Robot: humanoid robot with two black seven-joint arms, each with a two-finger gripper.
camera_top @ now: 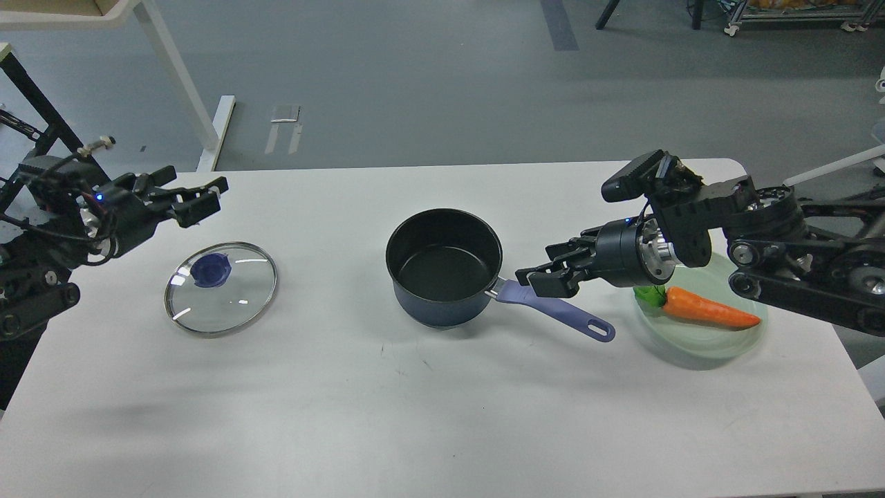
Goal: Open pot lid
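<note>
Left gripper spread, raised beyond lid; right gripper spread above pot handle.

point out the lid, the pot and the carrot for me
lid (235,294), head view, on the clear glass just right of the knob
pot (442,266), head view, on the black inside floor
carrot (712,312), head view, on the middle of the orange body

Small dark navy saucepan with black interior, uncovered and upright at table centre, blue-purple handle pointing right and toward the viewer; round clear glass lid with steel rim and blue-purple knob lying flat well to its left.
</note>
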